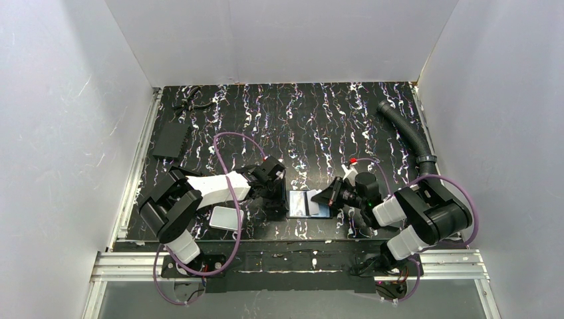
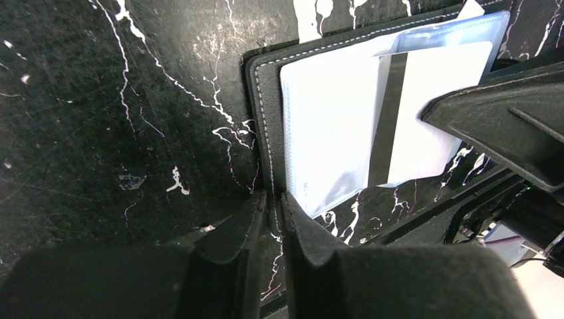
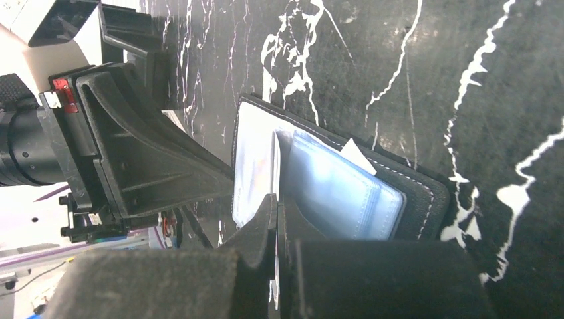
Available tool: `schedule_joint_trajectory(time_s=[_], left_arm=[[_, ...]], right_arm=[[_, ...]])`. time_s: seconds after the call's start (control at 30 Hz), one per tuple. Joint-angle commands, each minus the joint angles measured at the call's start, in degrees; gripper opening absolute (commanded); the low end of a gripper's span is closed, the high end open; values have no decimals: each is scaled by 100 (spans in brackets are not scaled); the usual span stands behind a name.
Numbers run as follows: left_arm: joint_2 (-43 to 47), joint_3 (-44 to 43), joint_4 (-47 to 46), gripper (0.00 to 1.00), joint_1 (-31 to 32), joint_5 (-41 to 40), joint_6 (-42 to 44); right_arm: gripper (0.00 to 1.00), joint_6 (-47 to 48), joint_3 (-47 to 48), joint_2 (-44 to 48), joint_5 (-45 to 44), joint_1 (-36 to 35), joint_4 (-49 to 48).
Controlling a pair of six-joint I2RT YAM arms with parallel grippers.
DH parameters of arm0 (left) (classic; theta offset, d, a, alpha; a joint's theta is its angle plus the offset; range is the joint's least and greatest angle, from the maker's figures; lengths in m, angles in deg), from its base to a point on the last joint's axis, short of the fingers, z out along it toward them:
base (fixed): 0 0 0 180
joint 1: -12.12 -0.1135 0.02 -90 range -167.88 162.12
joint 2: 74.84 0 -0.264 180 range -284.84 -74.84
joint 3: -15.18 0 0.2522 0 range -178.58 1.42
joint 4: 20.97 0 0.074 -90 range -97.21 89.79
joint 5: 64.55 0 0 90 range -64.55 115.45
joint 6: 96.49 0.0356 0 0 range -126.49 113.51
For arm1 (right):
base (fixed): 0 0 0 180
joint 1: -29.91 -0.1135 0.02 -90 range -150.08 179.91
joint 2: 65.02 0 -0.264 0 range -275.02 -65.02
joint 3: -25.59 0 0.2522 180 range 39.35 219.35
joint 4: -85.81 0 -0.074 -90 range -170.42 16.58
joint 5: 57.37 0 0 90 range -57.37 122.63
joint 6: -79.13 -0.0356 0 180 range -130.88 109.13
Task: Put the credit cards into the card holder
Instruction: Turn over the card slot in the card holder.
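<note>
One credit card [image 2: 432, 106] is partway in. Its leading end lies under the clear pocket [image 2: 332, 126] of the open card holder [image 2: 263, 113], and its trailing end is pinched between the fingers of my right gripper [image 3: 276, 203], which are pressed flat together on it. The fingers of my left gripper [image 2: 273, 216] are nearly together across the holder's stitched edge, which runs straight between the fingertips. I read that as a clamp pinning the holder to the table [image 2: 100, 133].

Several things could go wrong from here. My left fingers hold only a narrow strip of the edge, so a firm push from the right could drag the holder out from between them. The card is thin and gripped only at its end. If a corner catches the pocket's seam, I expect it to bow and either spring loose or twist in the pinch. The loose bluish sleeves [image 3: 339, 193] just beyond my right fingers could also fold across the opening and steer the card between the wrong leaves. The two sets of fingers are already near each other, so a long stroke risks a knock.

I can read no brand or lettering. The card face is blank apart from its dark magnetic stripe [image 2: 389, 113].
</note>
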Motion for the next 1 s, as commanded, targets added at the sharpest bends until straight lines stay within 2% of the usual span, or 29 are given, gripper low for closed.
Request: schedule_joint_trajectory(time_s=[0.0, 0.17, 0.37, 0.53, 0.77, 0.87, 0.97], left_arm=[[-171, 133, -51, 11, 31, -13, 60], [-141, 281, -221, 7, 34, 76, -78], [-122, 356, -283, 6, 31, 147, -102], [-90, 402, -386, 6, 36, 218, -150], [-81, 469, -549, 6, 31, 302, -236], [-98, 472, -602, 6, 31, 337, -278], [-80, 498, -640, 6, 32, 357, -298]], right_arm=[[1, -48, -203, 78, -330, -6, -313], [1, -96, -285, 172, -562, -6, -341], [1, -273, -335, -203, -339, -6, -779], [1, -637, -510, -732, -341, -6, -1612], [1, -1326, -540, -1941, -121, -92, -3416], [1, -1354, -545, -2098, -308, -270, -3475], [2, -1147, -522, -1860, -433, -327, -2851]])
